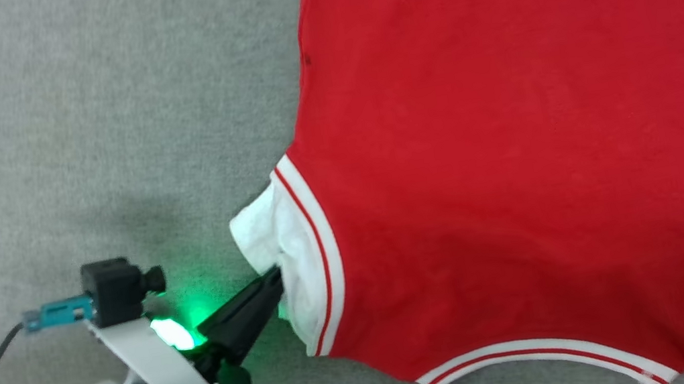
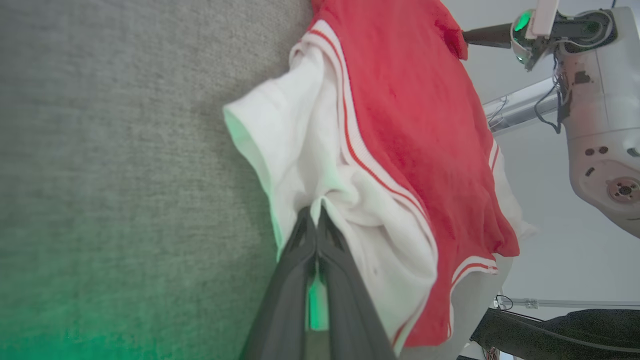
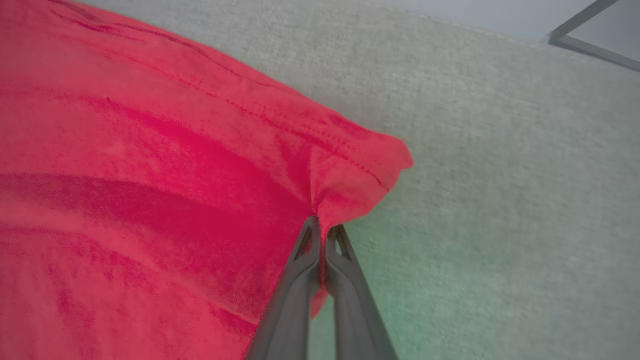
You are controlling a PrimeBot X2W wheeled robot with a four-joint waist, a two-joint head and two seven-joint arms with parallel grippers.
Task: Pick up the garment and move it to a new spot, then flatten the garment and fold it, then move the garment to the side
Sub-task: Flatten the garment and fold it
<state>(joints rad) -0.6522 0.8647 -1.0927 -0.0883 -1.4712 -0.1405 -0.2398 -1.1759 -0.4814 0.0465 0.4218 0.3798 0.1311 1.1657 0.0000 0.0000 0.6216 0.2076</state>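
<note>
1. Garment (image 1: 508, 126), a bright red jersey with white-and-red striped trim, spreads over the grey worktop (image 1: 67, 124) and takes up the right side of the head view.
2. Left gripper (image 1: 275, 278), at the lower left of the head view, has its fingers closed tight on the white inner fabric at a sleeve opening, just beside the striped trim.
3. Right gripper (image 3: 324, 226) has its fingers pinched together on a red hemmed corner of the garment, and the cloth bunches at their tips.
4. A green light (image 1: 173, 332) glows on the left wrist and tints the worktop beneath it.
</note>
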